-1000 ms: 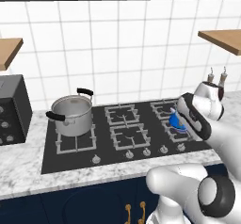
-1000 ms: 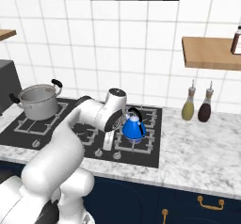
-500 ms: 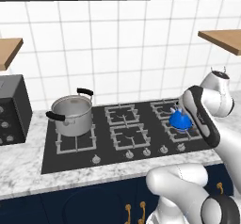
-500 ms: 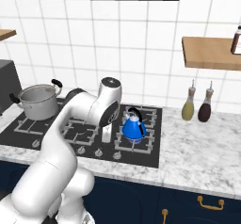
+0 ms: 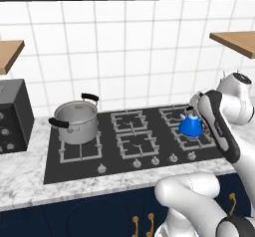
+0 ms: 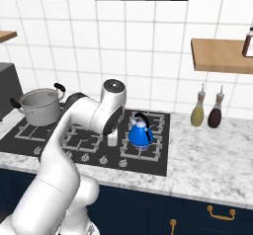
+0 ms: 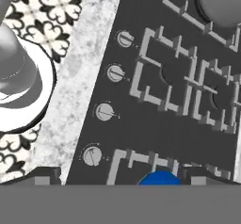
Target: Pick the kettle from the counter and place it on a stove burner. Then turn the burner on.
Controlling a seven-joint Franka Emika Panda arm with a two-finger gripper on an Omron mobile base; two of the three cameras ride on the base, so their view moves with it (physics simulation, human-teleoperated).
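kettle [image 6: 140,134]: set on the front right stove burner [image 6: 144,149], just beside the gripper [image 6: 112,140]
gripper: open

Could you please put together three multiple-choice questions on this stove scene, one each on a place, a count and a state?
1. Where does the kettle stand?
A. on the marble counter
B. on the front right burner grate of the cooktop
C. inside the steel pot

2. How many bottles stand on the counter right of the cooktop?
A. one
B. two
C. four

3. How is the kettle held?
A. standing free, with the arm beside it
B. lifted above the stove
C. lying on its side

Answers:
1 B, the right base view shows it on the front right grate.
2 B, two bottles stand side by side by the wall.
3 A, it stands upright on the grate, with nothing gripping it.
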